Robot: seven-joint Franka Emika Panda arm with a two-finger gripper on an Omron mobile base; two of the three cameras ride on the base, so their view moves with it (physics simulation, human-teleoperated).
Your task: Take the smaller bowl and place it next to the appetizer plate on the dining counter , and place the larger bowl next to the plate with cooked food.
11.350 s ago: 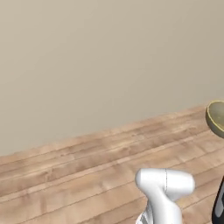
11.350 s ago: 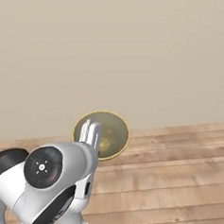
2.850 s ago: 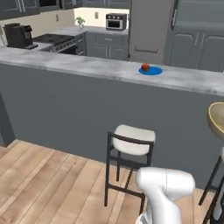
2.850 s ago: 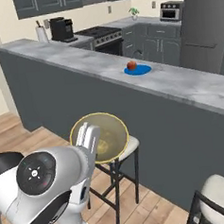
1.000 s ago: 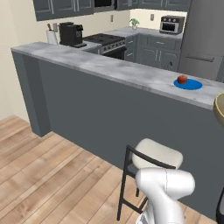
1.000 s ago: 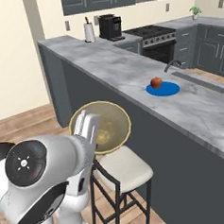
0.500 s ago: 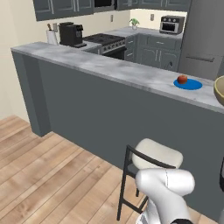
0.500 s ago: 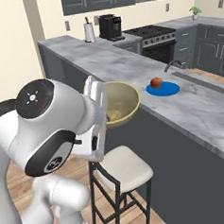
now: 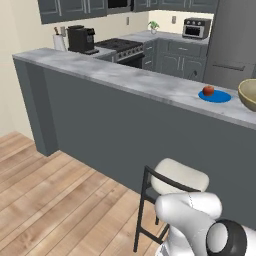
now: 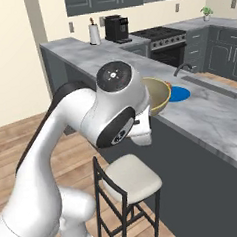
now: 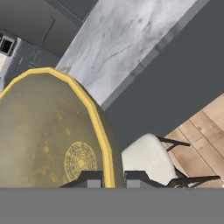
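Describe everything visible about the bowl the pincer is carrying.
The bowl is round and tan-gold, with a lighter yellow rim and a faint ringed pattern at its inner centre. It looks glazed and is empty. The pincer grips its rim, one finger inside and one outside. It hangs over the dining counter's edge, beside the appetizer plate.

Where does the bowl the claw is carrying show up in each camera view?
Left base view: bowl at the right edge, beside the blue plate.
Right base view: centre, past the arm, before the plate.
Hand view: left, rim between the claw tips.
Shared landmark: the stool.
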